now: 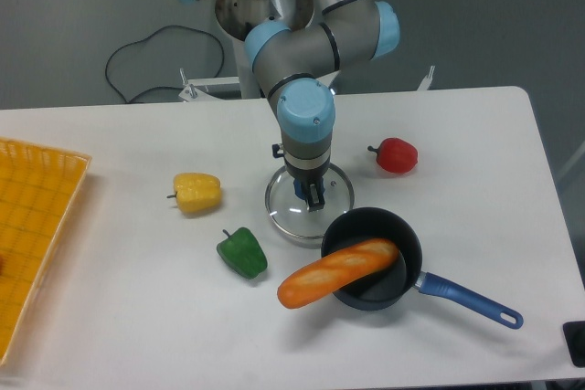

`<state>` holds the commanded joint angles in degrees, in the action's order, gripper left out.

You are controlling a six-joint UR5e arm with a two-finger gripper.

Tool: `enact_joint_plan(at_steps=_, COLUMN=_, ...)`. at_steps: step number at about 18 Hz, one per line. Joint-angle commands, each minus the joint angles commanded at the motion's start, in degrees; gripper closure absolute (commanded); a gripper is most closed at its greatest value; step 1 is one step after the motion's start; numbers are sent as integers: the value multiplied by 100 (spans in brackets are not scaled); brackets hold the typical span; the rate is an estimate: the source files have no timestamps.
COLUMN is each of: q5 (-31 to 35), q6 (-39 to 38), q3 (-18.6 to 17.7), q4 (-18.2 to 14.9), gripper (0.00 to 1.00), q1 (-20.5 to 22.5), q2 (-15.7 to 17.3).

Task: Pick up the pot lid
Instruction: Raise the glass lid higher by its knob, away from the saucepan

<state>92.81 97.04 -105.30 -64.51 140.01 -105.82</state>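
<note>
The gripper (pixel 308 195) points down over the middle of the clear round pot lid (pixel 284 211), its fingertips shut on the lid's small blue knob. Part of the knob and of the glass is hidden behind the fingers. Whether the lid touches the table or hangs just above it, I cannot tell.
A black pan (pixel 367 291) with a blue handle borders the lid at the lower right, an orange bread-like item (pixel 320 279) lying across it. Around are a green pepper (pixel 242 253), a yellow pepper (pixel 196 194), a red one (pixel 397 156) and an orange crate (pixel 37 191).
</note>
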Motion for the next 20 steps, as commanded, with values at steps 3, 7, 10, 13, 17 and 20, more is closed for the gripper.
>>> enact_joint_plan(at_steps=3, q5=0, q6=-168, q3=176, q4=-281, gripper=79, q1=-79, q2=26)
enact_joint_plan(at_steps=7, q5=-35, q6=-326, q3=300, q4=-660, gripper=79, q1=-158, q2=167)
enact_joint_plan(at_steps=10, q5=-35, q6=-554, q3=291, q4=-730, gripper=79, q1=-290, q2=237)
enact_joint_plan(at_steps=13, q5=-62, q6=-668, q3=299, q4=-915, gripper=79, q1=-308, q2=413)
enact_joint_plan(at_steps=17, q5=-157, q6=-976, q3=527, q4=-1019, gripper=80, q1=-378, q2=431)
enact_joint_plan(at_steps=20, q5=-264, q6=-986, q3=870, q4=-1388, gripper=81, q1=-360, q2=431)
